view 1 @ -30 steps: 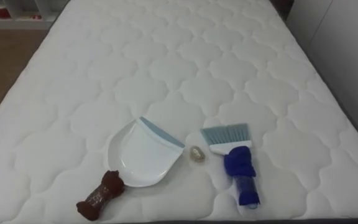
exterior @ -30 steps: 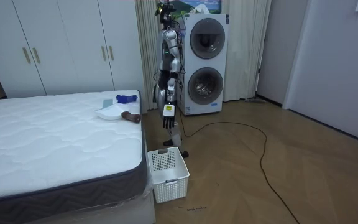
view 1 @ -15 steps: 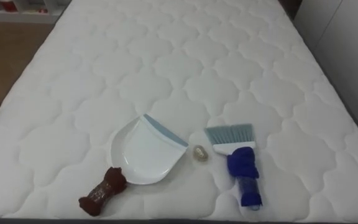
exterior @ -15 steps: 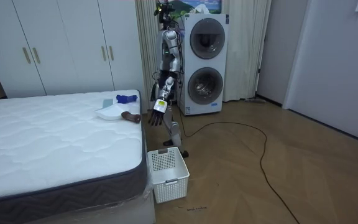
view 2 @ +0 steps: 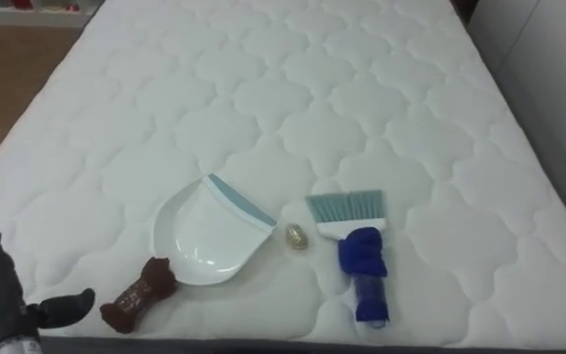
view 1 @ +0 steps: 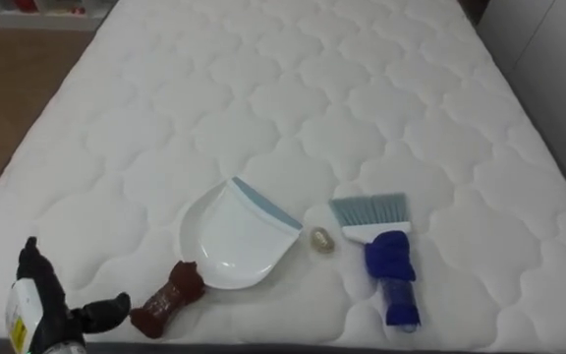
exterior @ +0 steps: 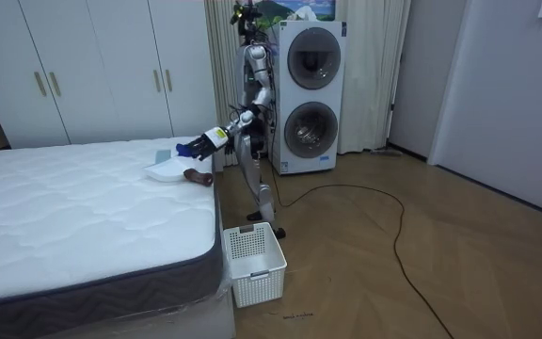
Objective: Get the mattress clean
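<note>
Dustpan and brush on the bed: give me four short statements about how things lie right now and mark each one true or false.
1. The brush lies inside the dustpan. False: it lies on the mattress to the dustpan's right, apart from it.
2. A small scrap lies between the dustpan and the brush. True.
3. The left robot hand is closed round the dustpan's brown handle. False: the hand is open, just left of the handle and not touching it.
4. A white basket stands on the floor beside the mattress. True.
</note>
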`<state>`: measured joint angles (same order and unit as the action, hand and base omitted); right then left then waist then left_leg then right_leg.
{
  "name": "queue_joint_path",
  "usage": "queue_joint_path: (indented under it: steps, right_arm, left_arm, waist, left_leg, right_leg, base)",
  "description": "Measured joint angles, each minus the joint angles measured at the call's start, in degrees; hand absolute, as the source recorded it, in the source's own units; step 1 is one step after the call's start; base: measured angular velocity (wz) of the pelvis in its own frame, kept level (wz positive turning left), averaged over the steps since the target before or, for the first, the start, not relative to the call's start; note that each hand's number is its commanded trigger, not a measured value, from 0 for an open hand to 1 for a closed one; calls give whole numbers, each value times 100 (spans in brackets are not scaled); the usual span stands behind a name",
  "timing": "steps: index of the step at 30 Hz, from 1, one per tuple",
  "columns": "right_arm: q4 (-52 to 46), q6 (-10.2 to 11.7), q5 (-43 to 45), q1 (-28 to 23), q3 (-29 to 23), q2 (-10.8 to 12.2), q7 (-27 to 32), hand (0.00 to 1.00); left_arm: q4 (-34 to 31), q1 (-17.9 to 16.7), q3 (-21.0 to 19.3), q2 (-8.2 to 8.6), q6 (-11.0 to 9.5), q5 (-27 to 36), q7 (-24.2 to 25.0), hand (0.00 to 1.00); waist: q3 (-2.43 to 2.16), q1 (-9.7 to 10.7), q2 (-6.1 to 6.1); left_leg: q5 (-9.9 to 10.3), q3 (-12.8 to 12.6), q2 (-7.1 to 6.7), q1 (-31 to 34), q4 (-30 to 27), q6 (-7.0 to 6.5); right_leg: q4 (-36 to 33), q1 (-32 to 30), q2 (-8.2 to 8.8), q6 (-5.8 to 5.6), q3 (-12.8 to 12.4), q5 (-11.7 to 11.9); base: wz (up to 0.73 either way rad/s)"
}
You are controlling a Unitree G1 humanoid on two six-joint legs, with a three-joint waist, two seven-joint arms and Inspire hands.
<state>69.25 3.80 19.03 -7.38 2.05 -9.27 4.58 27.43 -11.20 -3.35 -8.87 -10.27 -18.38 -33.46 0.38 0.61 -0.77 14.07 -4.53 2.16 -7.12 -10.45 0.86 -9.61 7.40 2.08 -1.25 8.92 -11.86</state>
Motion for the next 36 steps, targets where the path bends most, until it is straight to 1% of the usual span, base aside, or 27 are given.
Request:
queue_joint_path:
  steps: [1, 2, 4, 7, 12, 15, 21, 26, 28, 32, 33, 36]
  right_arm:
    - [-1, 2, -2, 28, 4, -3, 0, 0]
    - [-2, 2, -7, 47, 8, -7, 0, 0]
    - [-1, 9, -58, 55, 15, -13, 0, 0]
    - [1, 9, -78, 65, 74, -23, -45, 0]
    - [1, 1, -76, 77, 122, -31, -138, 0]
    - [12, -16, -81, 116, 145, -37, -188, 0]
    - [12, -23, -85, 171, 182, -45, -230, 0]
    - [2, -22, -130, 242, 290, -91, -350, 0]
    - [10, -22, -127, 281, 293, -124, -434, 0]
    - [10, -19, -126, 344, 304, -135, -467, 0]
    - [11, -19, -129, 359, 304, -141, -466, 0]
    - [12, -17, -211, 382, 344, -145, -446, 0]
  left_arm:
    - [-50, 58, 81, -23, -52, -19, -2, 0]
    - [-67, 81, 124, -38, -78, -34, -7, 0]
    - [-123, 124, 338, -96, -156, -160, -7, 0]
    - [-132, 192, 472, -98, -195, -264, -6, 0]
    - [-131, 202, 547, -99, -200, -262, 10, 0]
    - [-128, 202, 632, -100, -198, -257, 66, 0]
    - [-81, 202, 763, -101, -170, -254, 305, 0]
    - [-68, 207, 859, -101, -170, -256, 434, 0]
    - [145, 275, 907, -101, -169, -257, 437, 0]
    - [341, 310, 928, -101, -162, -260, 550, 0]
    - [411, 325, 929, -100, -163, -265, 561, 0]
    - [639, 434, 930, -100, -162, -256, 578, 0]
  waist:
    - [-8, 43, 5]
    - [-7, 47, 2]
    - [-3, 76, 28]
    - [-6, 85, 22]
    - [-6, 90, 0]
    - [5, 84, -12]
    - [13, 80, -18]
    - [3, 65, -25]
    - [4, 76, -28]
    - [5, 83, -32]
    - [17, 75, -30]
    - [17, 89, -34]
  left_leg:
    - [0, -1, 0, 55, -38, 0]
    - [0, -2, 0, 66, -41, 1]
    - [-1, -12, 0, 73, -40, 1]
    - [-1, -11, 2, 59, -40, 2]
    - [-1, -10, 2, 60, -41, 2]
    - [-1, -10, 2, 63, -42, 2]
    - [-1, -1, 2, 200, -92, 1]
    - [-10, 0, 2, 394, -135, 4]
    - [-21, 0, 1, 459, -137, 5]
    - [-24, 7, 6, 584, -142, 5]
    - [-24, 2, 7, 602, -141, 5]
    - [-24, 17, 7, 700, -141, 5]
  right_leg:
    - [-10, -54, 2, 0, 1, 0]
    - [-14, -58, 3, 1, -1, 1]
    - [-16, -62, 3, 2, -9, 1]
    - [-16, -73, 3, 2, -9, 1]
    - [-23, -46, 4, 5, -1, 3]
    - [-31, -52, 6, 6, 1, 5]
    - [-27, -188, 9, 12, 2, 10]
    - [-63, -396, 17, 21, 1, 15]
    - [-123, -484, 23, 22, 5, 16]
    - [-173, -642, 22, 27, -6, 20]
    - [-208, -674, 23, 28, -2, 20]
    - [-215, -742, 27, 29, 8, 23]
  base:
    - [0]
    - [0]
    - [-2]
    - [0]
    - [0]
    - [0]
    - [0]
    - [0]
    - [0]
    - [0]
    - [0]
    - [0]
